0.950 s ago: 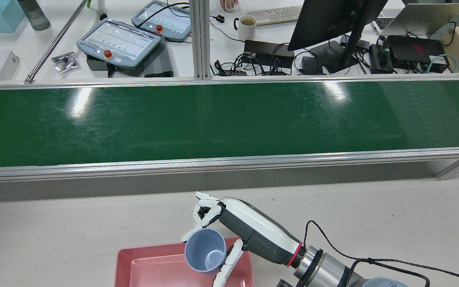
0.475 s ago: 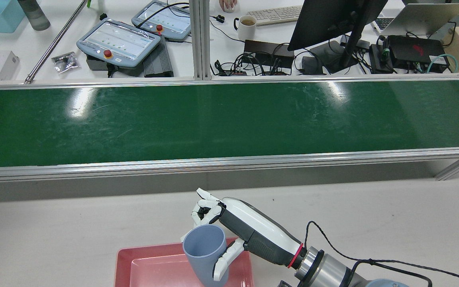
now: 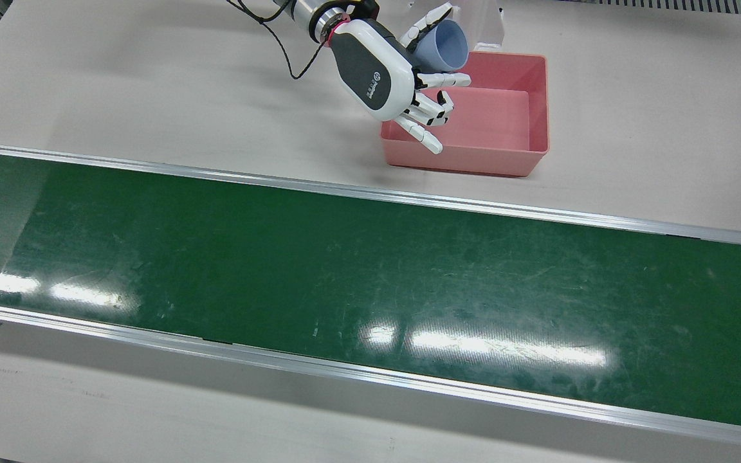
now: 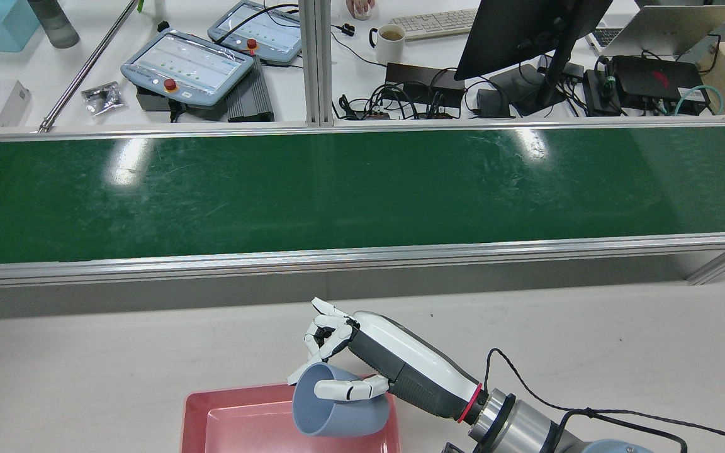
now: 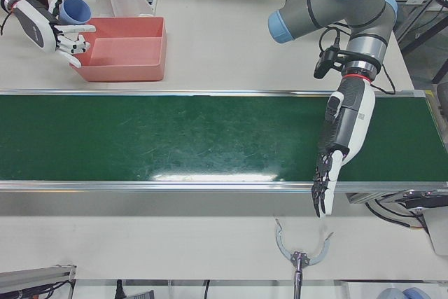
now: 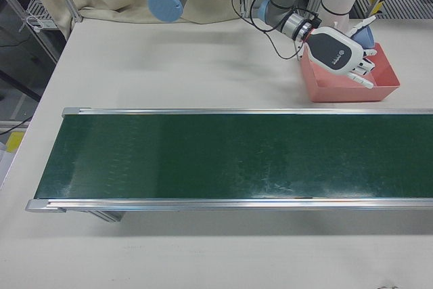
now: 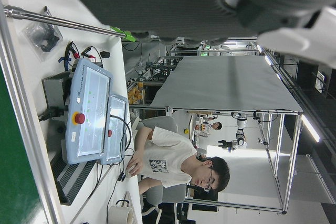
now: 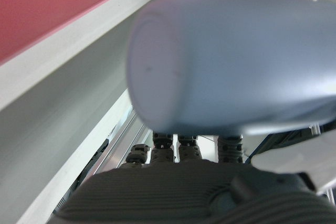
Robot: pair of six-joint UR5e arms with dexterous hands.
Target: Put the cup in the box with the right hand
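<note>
The white-and-grey right hand (image 4: 362,352) is holding a pale blue plastic cup (image 4: 337,409), with one finger (image 4: 343,391) lying across the cup's upper side and another white fingertip showing at the cup's far rim. The cup is lying tilted on its side in the grasp, its open mouth turned away from the wrist and partly up, above a shallow rectangular pink plastic box (image 4: 236,421) that is sitting directly under the hand. In the front view the same right hand (image 3: 396,77) is hanging over the box's (image 3: 525,138) corner nearest the arm, the cup (image 3: 444,45) is sitting above the box's back wall, and the remaining fingers (image 3: 431,112) are curling loosely over the box's floor without touching the cup. I cannot tell whether the cup is touching the box or is just above it. The right hand view is showing the cup's (image 8: 226,61) rounded blue wall close against the dark ribbed palm (image 8: 173,192), with the pink box (image 8: 47,9) off beside it. Beyond the fingertips, a long green conveyor belt (image 4: 362,189) with aluminium edges is running across the table. The left hand (image 5: 336,152) is hanging well apart from the box, over the belt's near edge, fingers straight, apart and pointing nearly level, holding nothing.
</note>
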